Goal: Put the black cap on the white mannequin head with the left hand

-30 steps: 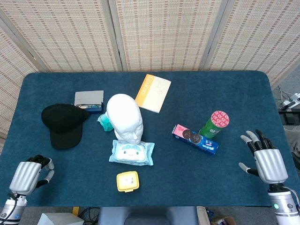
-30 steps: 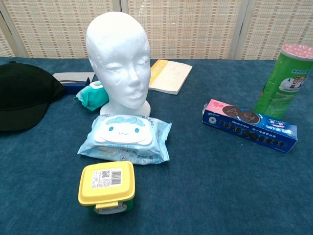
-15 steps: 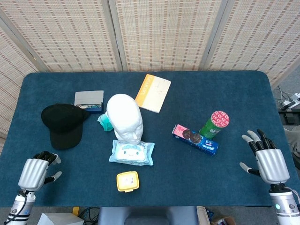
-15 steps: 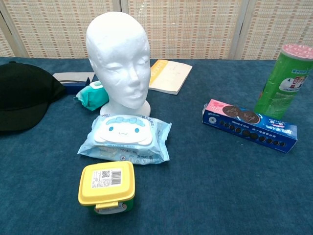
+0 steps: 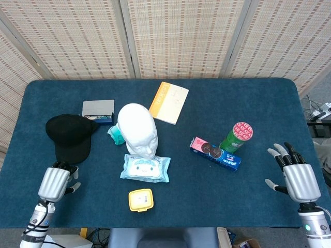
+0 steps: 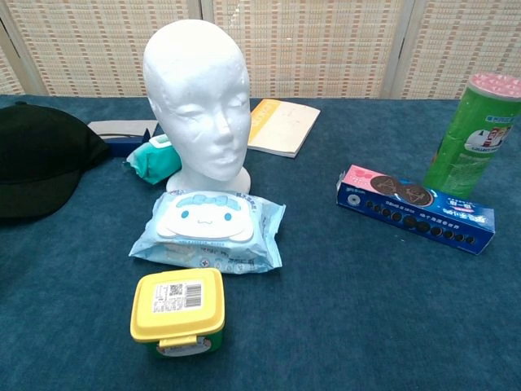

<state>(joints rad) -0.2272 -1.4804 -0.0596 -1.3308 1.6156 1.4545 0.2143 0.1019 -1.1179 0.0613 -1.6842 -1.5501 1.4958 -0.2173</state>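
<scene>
Bright even overhead light, soft shadows, sharp focus

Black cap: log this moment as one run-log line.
black cap: on table, untouched | left robot hand: near cap, holding nothing | right robot hand: open, idle | mannequin head: bare

In the chest view the black cap runs off the frame at 9 o'clock, and the green can is clipped at 3 o'clock. Neither hand shows there. From the head view, the left hand shows its back, with its fingers partly curled. The grey box at the cap's 1 o'clock carries print too small to read.
</scene>
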